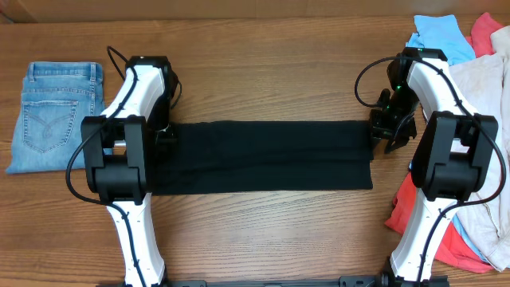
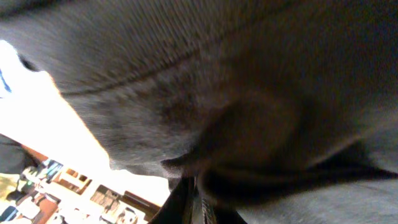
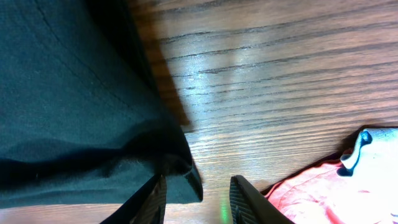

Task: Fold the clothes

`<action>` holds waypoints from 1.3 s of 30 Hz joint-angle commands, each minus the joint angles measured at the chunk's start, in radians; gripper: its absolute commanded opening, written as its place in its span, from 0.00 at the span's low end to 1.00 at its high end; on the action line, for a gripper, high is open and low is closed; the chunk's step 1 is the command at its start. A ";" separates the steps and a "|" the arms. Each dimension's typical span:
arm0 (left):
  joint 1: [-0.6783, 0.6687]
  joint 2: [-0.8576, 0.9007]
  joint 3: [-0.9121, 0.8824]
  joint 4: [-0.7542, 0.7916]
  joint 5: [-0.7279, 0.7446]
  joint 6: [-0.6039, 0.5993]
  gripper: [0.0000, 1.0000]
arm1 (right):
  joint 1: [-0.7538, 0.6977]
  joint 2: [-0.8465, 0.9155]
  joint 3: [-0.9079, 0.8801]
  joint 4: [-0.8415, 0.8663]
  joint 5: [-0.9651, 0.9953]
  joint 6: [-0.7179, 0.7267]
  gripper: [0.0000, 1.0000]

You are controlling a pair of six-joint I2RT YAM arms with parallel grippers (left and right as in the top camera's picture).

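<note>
Surface: a brown wood-grain table (image 1: 263,64) is carrying everything in view, and its boards are running left to right under the overhead camera.

Room: only the left wrist camera is catching any of it, as a bright patch and some blurred furnishings in the lower left corner, too soft to identify.

Task item: a black T-shirt (image 1: 263,155) is lying flat across the middle of the table as a long horizontal band between the two arms.

Other clothes: a pair of folded blue jeans (image 1: 56,115) is lying at the far left, well apart from the shirt. At the right edge a loose pile is sitting, with a cream garment (image 1: 486,88) on top, a light blue garment (image 1: 438,36) behind it and a coral garment (image 1: 414,211) spreading out beneath, near the right arm's base.

Left end effector (image 1: 165,135): it is sitting at the shirt's left edge. In its wrist view dark fabric is filling nearly the whole frame and puckering down into the fingers, so it is reading as clenched on the shirt.

Right end effector (image 1: 390,131): it is sitting at the shirt's right edge. Its fingers are standing apart with bare wood showing between them. The shirt's corner is lying against one finger only, so it is reading as released.
</note>
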 commanded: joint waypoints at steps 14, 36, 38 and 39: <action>-0.016 -0.228 0.156 -0.020 0.043 -0.031 0.47 | -0.065 -0.040 -0.003 -0.017 -0.267 -0.190 0.42; -0.016 -0.322 0.153 0.001 0.125 -0.019 0.62 | -0.069 -0.038 -0.288 0.241 -0.383 -0.206 0.52; -0.016 -0.322 0.153 0.001 0.125 -0.019 0.62 | -0.053 -0.038 -0.318 0.265 -0.392 -0.205 0.51; -0.016 -0.322 0.153 0.001 0.125 -0.019 0.62 | -0.043 -0.038 -0.330 0.276 -0.391 -0.205 0.50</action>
